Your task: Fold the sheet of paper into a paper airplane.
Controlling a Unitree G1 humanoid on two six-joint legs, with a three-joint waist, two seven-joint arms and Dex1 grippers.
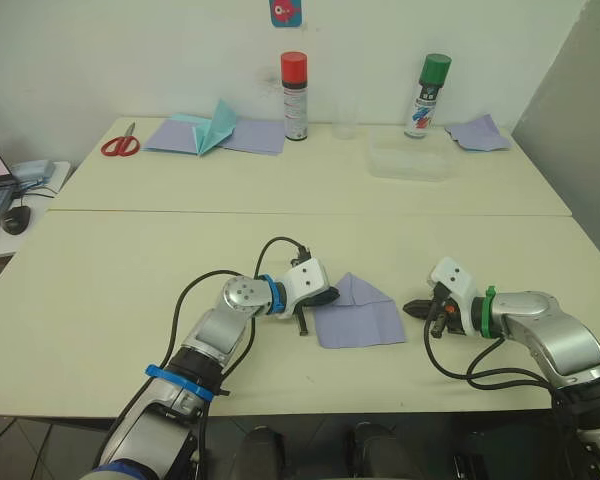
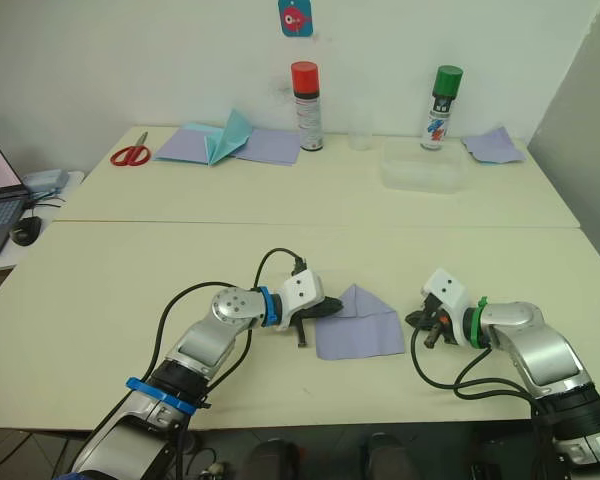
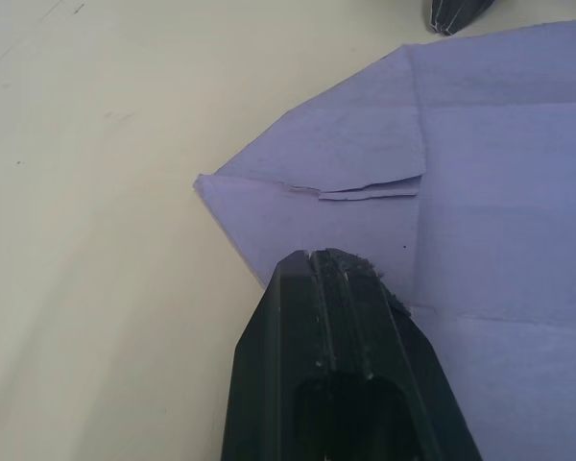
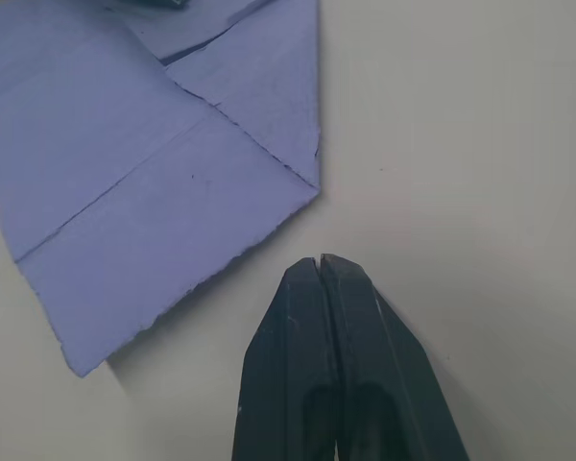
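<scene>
The sheet of paper [image 1: 360, 312] lies flat on the near table, lavender, with its two far corners folded in to a point. Crease lines and the folded flaps show in the left wrist view [image 3: 490, 182] and the right wrist view [image 4: 125, 163]. My left gripper [image 1: 325, 297] is shut, and its tip [image 3: 331, 257] rests on the sheet's left edge just below a flap. My right gripper [image 1: 411, 307] is shut too. It sits on the bare table just right of the sheet, with its tip [image 4: 319, 261] a little apart from the paper's corner.
On the far table are red scissors [image 1: 121, 145], a teal pointed paper piece [image 1: 215, 125] on lavender sheets [image 1: 257, 136], a red-capped can [image 1: 295, 96], a green-capped can [image 1: 427, 95], a clear container [image 1: 412, 158] and a lavender scrap [image 1: 477, 132]. A laptop and mouse [image 1: 15, 218] sit at far left.
</scene>
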